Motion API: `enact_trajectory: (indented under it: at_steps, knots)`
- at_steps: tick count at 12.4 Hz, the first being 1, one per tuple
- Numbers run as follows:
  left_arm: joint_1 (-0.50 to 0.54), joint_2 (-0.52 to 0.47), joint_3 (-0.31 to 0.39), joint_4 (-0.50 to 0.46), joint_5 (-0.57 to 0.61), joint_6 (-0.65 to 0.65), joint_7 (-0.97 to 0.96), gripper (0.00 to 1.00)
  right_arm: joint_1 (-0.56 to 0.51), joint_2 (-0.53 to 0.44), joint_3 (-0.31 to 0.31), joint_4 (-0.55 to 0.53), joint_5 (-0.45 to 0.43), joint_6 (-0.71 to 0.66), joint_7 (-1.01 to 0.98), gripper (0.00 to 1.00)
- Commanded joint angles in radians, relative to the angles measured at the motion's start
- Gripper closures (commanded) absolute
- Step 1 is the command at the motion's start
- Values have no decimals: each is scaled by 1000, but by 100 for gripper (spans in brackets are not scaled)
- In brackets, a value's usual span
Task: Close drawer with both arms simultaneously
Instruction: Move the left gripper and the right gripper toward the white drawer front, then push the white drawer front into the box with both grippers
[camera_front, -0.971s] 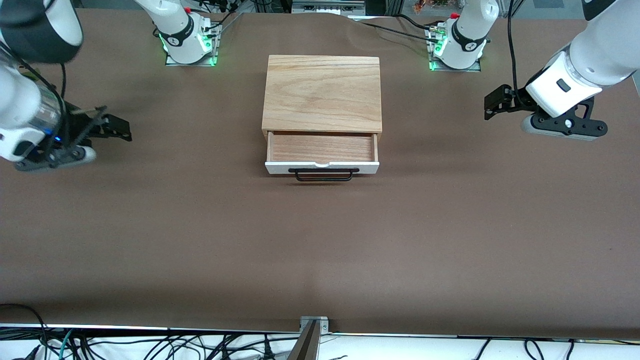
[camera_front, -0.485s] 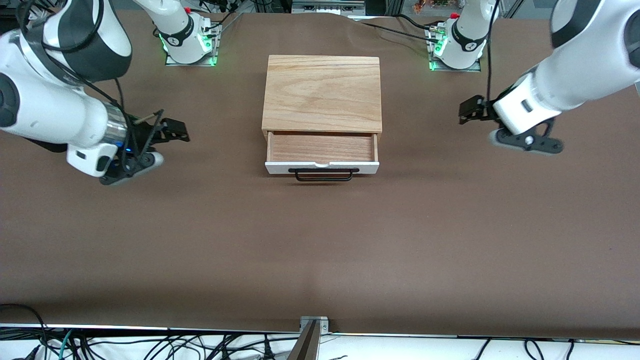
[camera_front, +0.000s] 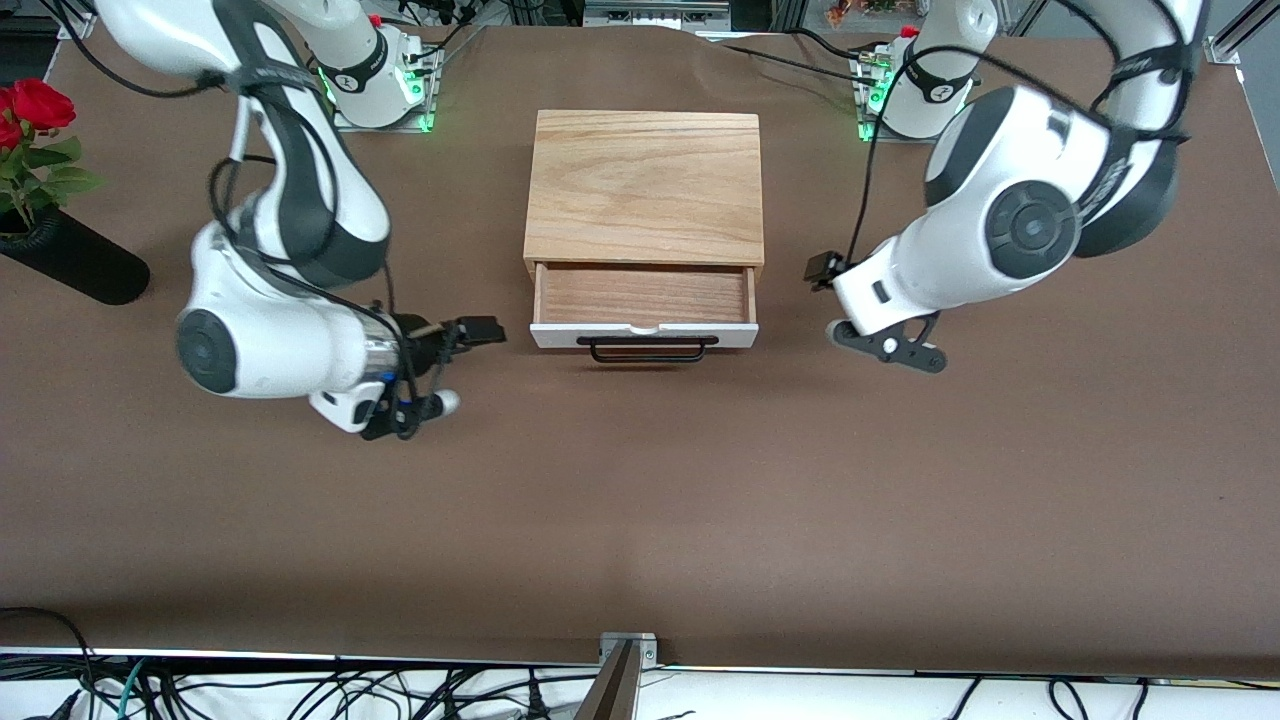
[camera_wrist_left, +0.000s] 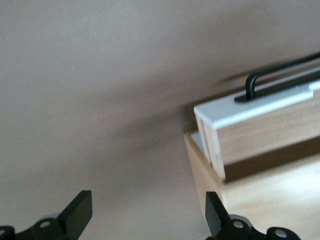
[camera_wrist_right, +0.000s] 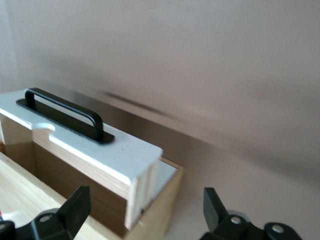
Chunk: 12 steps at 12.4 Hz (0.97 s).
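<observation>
The light oak box (camera_front: 645, 185) stands mid-table, and its drawer (camera_front: 643, 297) is pulled out toward the front camera. The drawer has a white front panel (camera_front: 643, 335) and a black bar handle (camera_front: 648, 349). My left gripper (camera_front: 818, 270) is open and empty beside the drawer's corner at the left arm's end. In the left wrist view the gripper (camera_wrist_left: 148, 215) faces that corner of the drawer (camera_wrist_left: 250, 107). My right gripper (camera_front: 485, 330) is open and empty beside the front panel at the right arm's end. In the right wrist view the gripper (camera_wrist_right: 145, 205) faces the drawer's white corner (camera_wrist_right: 140, 160) and handle (camera_wrist_right: 65, 112).
A black vase (camera_front: 70, 262) with red roses (camera_front: 30, 105) stands at the right arm's end of the table. The arm bases (camera_front: 375, 85) (camera_front: 915, 90) stand beside the box's back. Cables (camera_front: 300, 690) hang along the table's front edge.
Both arms have swung inward from the table's ends and now flank the drawer. The vase, hidden before by the right arm, now shows. The drawer has not moved.
</observation>
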Motion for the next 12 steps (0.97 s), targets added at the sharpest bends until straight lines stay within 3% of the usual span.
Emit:
enact_trajectory:
  at_steps: [1, 4, 7, 12]
  knots:
    - [-22, 67, 6, 28, -82, 98, 2, 0, 3, 58, -4, 41, 63, -1, 2, 0]
    - [-33, 140, 6, 22, -203, 204, 5, 0, 31, 75, -4, 24, 67, 61, 7, 0]
    - [-71, 192, 7, 15, -203, 331, 7, 0, 48, 106, -4, 20, 67, 94, 8, 0]
    - [-104, 226, 6, 9, -211, 338, 22, 0, 63, 104, -4, -37, 83, 120, -1, 0]
